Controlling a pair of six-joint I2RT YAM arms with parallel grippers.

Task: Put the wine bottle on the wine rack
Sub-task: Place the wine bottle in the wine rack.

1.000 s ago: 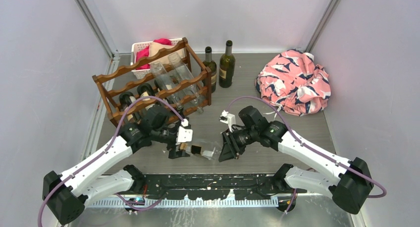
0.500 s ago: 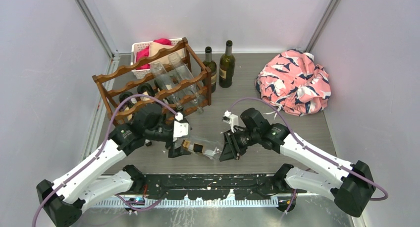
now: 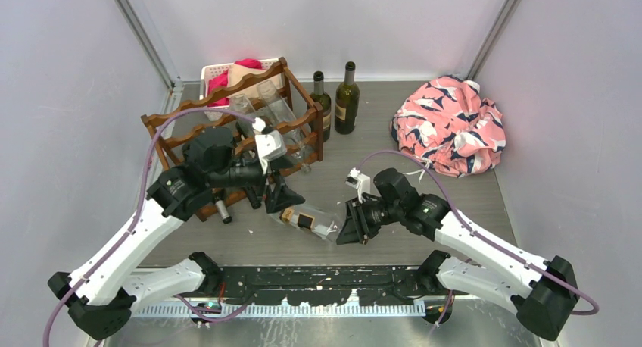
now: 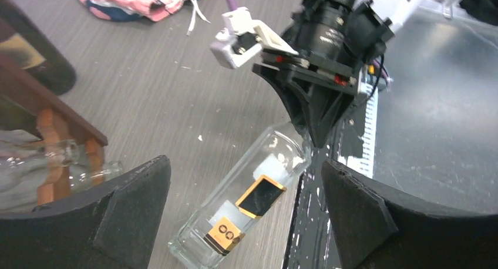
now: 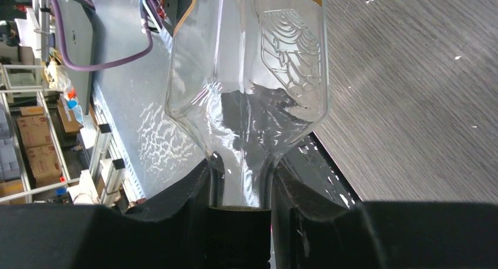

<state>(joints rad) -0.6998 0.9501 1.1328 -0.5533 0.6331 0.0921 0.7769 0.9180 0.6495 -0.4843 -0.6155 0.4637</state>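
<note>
- The wine bottle [image 3: 306, 222] is clear glass with a black and gold label. It is held up by the neck over the desk [image 3: 424, 203], in front of the wine rack [image 3: 182, 104] and apart from it.
- Its neck points toward the right arm and its base toward the left arm. I cannot tell whether the base touches the desk.
- The right hand [image 3: 342, 227] is closed narrow on the bottle's neck. In the right wrist view its two black fingers [image 5: 194, 204] press the neck from both sides.
- The left hand [image 3: 271, 198] is spread wide and holds nothing. It hangs above the bottle's base end, just in front of the rack. In the left wrist view its fingers [image 4: 126, 213] stand well clear on either side of the bottle.
- The rack stands at the back left of the desk, with clear and dark bottles lying in its tiers.
- Two dark bottles [image 3: 347, 98] stand upright just to the right of the rack.
- A white basket [image 3: 216, 73] holding red cloth sits behind the rack.
- A pink patterned cloth [image 3: 452, 126] lies bunched at the back right.
</note>
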